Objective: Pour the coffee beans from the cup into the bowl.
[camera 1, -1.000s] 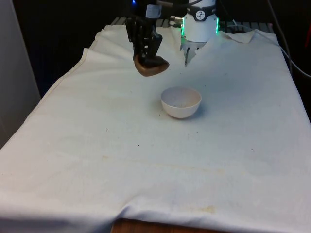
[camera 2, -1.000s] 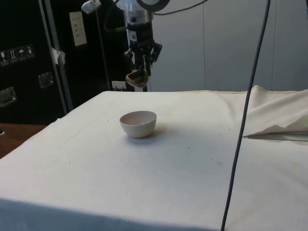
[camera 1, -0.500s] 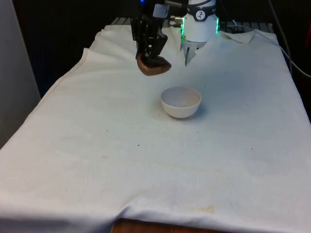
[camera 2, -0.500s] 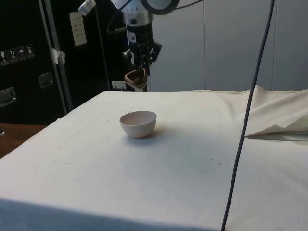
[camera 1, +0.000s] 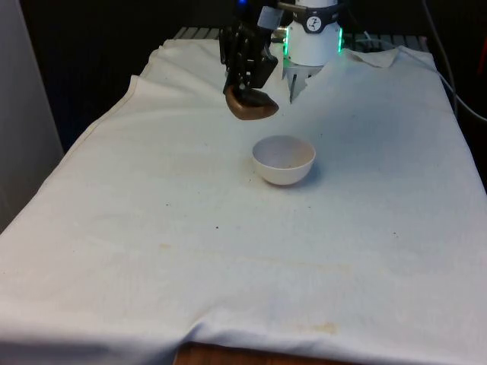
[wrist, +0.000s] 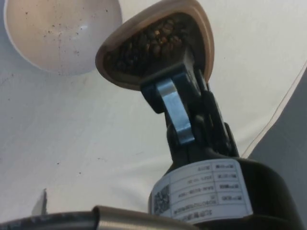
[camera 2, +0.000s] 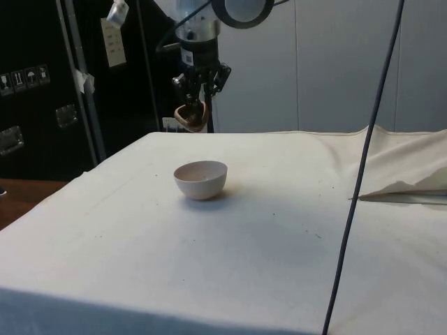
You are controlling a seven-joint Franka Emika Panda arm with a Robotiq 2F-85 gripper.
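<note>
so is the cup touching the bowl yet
Apart. The side view shows the cup held in the gripper in the air, with a clear gap above the bowl, which sits on the table.

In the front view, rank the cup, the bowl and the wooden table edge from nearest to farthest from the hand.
1. cup: gripped in the hand, above the cloth.
2. bowl: on the cloth, slightly to the front view's right.
3. wooden table edge: at the cloth's near end.

A white sticker [wrist: 206,189] on the hand [wrist: 184,103] carries a QR code and print too small to read.
</note>
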